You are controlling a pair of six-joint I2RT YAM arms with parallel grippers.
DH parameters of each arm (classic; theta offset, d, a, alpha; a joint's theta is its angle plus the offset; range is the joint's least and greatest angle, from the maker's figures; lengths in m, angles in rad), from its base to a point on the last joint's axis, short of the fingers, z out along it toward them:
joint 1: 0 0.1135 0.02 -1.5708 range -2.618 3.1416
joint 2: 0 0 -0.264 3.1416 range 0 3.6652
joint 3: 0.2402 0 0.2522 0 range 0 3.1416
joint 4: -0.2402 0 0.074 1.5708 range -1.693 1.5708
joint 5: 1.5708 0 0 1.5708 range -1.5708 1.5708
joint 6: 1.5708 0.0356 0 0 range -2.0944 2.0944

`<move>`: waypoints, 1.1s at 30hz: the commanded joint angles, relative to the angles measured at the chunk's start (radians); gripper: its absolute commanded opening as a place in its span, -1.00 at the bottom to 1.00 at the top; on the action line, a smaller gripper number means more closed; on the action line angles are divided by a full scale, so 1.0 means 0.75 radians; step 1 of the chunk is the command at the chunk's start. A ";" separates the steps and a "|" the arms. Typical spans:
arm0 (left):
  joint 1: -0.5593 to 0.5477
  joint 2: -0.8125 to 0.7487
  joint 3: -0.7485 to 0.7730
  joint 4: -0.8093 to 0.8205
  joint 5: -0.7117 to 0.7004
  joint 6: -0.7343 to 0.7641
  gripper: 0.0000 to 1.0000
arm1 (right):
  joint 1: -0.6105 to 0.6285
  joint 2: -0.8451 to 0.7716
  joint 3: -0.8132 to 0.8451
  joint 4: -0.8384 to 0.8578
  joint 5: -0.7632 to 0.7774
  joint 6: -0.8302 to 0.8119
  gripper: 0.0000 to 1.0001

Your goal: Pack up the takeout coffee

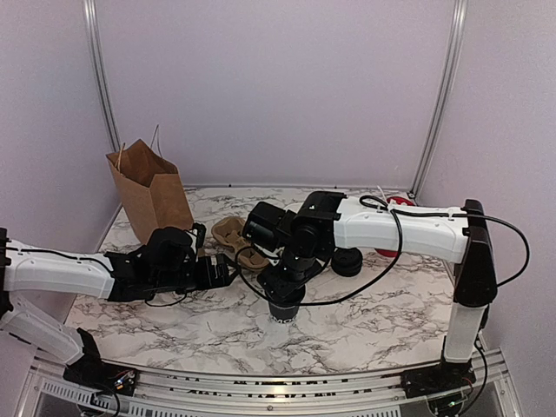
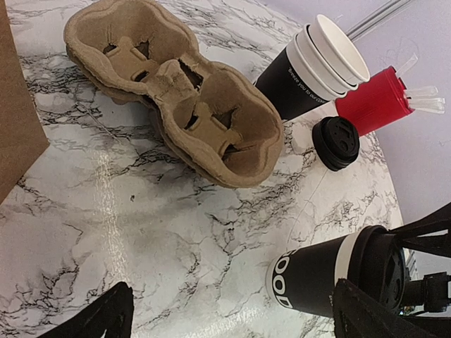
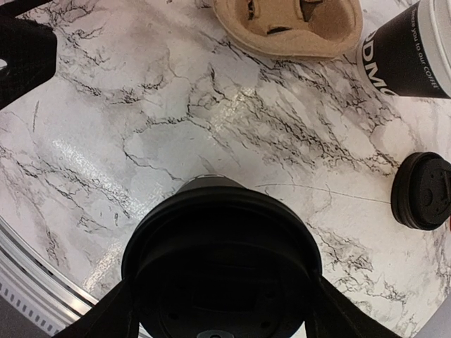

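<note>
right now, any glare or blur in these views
Right wrist: sheen on the marble table, the lidded cup close, dark and soft. Left wrist: sharp, evenly lit carrier. Top external: evenly lit and slightly soft, cup lettering hard to read.

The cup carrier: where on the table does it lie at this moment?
In the top view, the cup carrier lies left of centre on the table, just right of the paper bag and farther back than the lidded cup.
</note>
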 commanded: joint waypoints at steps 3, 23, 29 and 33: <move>-0.008 0.017 0.002 0.024 0.008 0.001 0.99 | 0.007 -0.012 -0.015 0.000 -0.010 0.027 0.56; -0.018 0.051 0.051 0.011 0.045 0.020 0.98 | -0.014 -0.095 0.126 -0.058 0.130 0.073 0.71; -0.038 0.095 0.105 0.005 0.071 0.020 0.97 | -0.116 -0.340 -0.172 0.130 0.074 0.139 0.64; -0.053 0.139 0.158 -0.019 0.088 0.022 0.93 | -0.210 -0.557 -0.450 0.349 -0.056 0.185 0.54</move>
